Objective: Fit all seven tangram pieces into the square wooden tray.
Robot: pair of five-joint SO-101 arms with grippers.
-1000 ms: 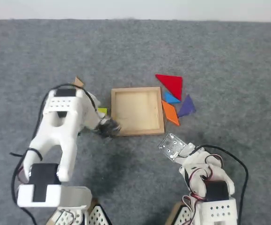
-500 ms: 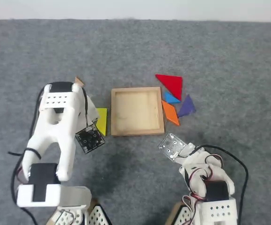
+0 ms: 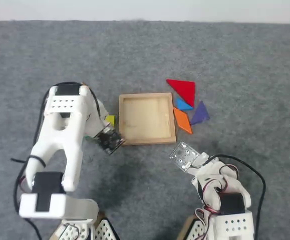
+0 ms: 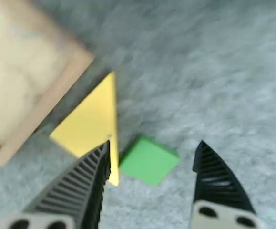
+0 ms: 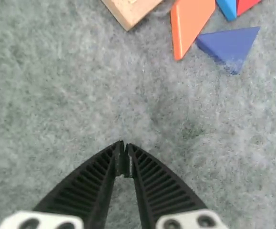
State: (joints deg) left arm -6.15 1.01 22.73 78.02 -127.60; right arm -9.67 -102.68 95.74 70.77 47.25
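A grey, fuzzy felt-like covering (image 3: 134, 50) fills nearly the whole high view, its nap mottled lighter and darker. At 12 o'clock it ends in a straight edge, with a pale, plain strip (image 3: 145, 9) beyond. The light is soft and even; a dim, blurred shadow lies toward 7 o'clock

No text, number or sign can be read. The wooden tray (image 3: 147, 119) and the tangram pieces (image 3: 184, 90) are plain.

White arms (image 3: 64, 135), black cables (image 3: 259, 178), ribbed black left claw (image 4: 153, 143), right claw (image 5: 124, 144)
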